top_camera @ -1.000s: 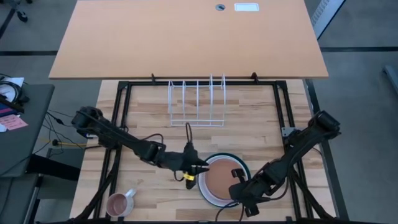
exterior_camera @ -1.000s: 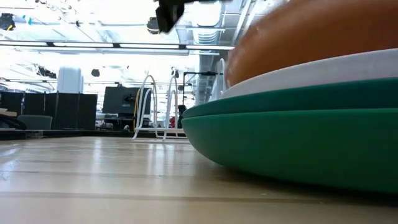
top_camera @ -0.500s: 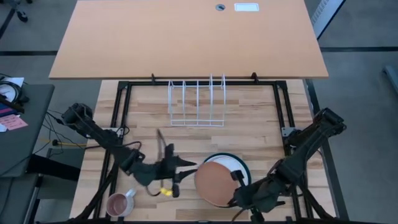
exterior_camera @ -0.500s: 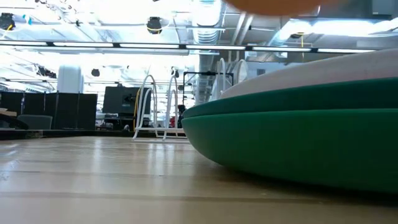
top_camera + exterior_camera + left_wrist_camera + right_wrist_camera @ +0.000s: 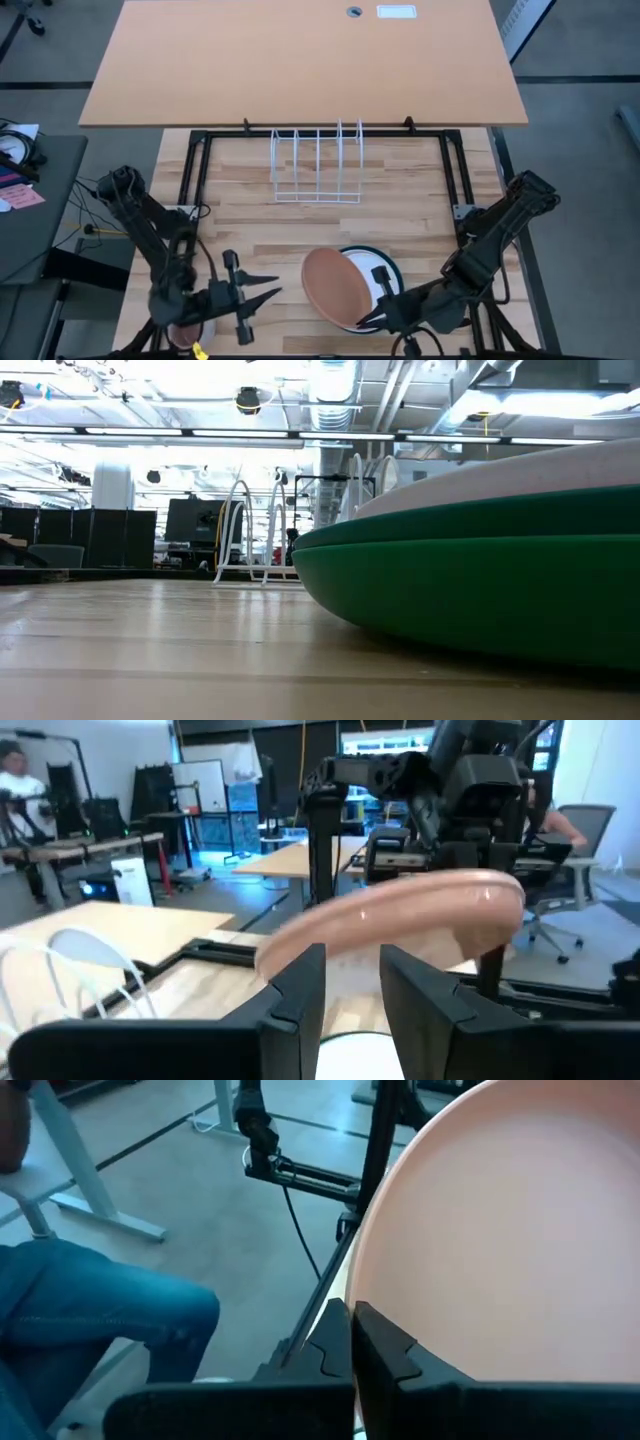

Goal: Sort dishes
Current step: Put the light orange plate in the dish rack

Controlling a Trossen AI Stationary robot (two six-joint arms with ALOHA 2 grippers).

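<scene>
Right arm: reaches in from the right edge of the table, bent low along the near side, its right gripper (image 5: 368,318) at the near rim of the orange-brown plate (image 5: 331,288).
Right pincer: pressed together on that plate's rim, holding it lifted and tilted above the stack.
Left arm: folded back over the near left corner, its left gripper (image 5: 268,293) pointing right toward the plates, well apart from them.
Left pincer: fingers (image 5: 300,995) stand slightly apart with nothing between them.
Stack: a white plate (image 5: 382,270) lies on a dark green plate (image 5: 392,266), near the middle of the table's near side.
High view only: the white wire rack (image 5: 317,165) stands empty at the far middle of the table (image 5: 420,200).
Low view only: the green plate (image 5: 480,590) fills the right side, the rack small behind it.
Left wrist view only: the raised plate (image 5: 400,920) seen edge-on, with the right arm behind it.
Right wrist view only: a person's jeans-clad leg (image 5: 90,1320) beside the table.
Room: grey floor, desks and chairs beyond.
</scene>
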